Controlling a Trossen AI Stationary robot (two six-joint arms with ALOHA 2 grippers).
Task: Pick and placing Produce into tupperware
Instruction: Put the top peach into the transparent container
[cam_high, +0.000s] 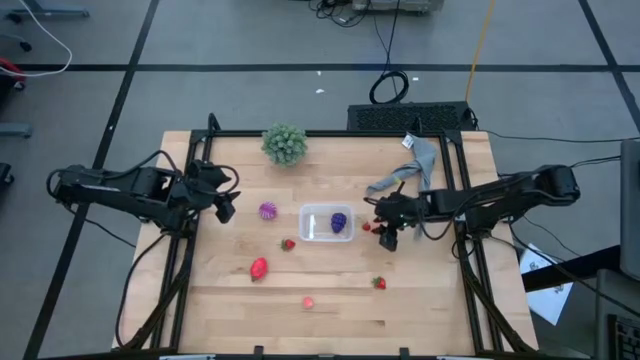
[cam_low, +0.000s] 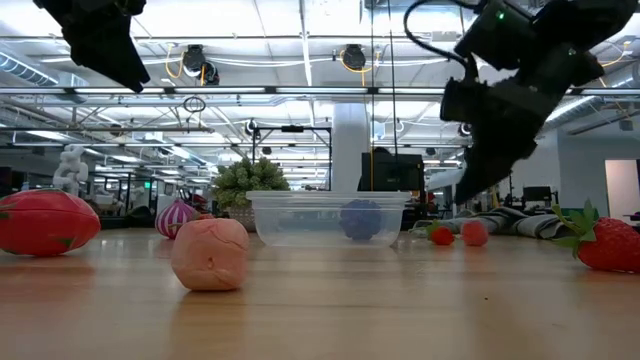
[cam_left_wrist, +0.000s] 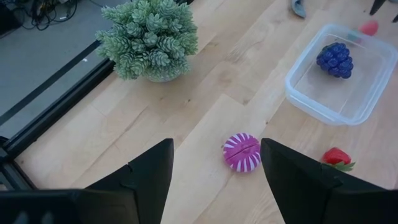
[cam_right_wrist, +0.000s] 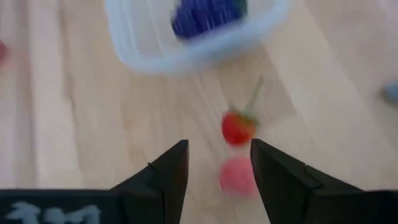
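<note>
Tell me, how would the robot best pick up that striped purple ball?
Probably straight down from above, pinching the purple ball across its rounded sides. It sits alone on bare table, with room either side for the left pincer, whose fingers stand open.

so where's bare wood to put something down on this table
The near strip of the table, below the pink fruit and the strawberry, is bare. So is the far middle between the green plant and the grey cloth. It is crowded around the clear container, where fruit lies on both sides and the right hand hangs over two red pieces.
</note>
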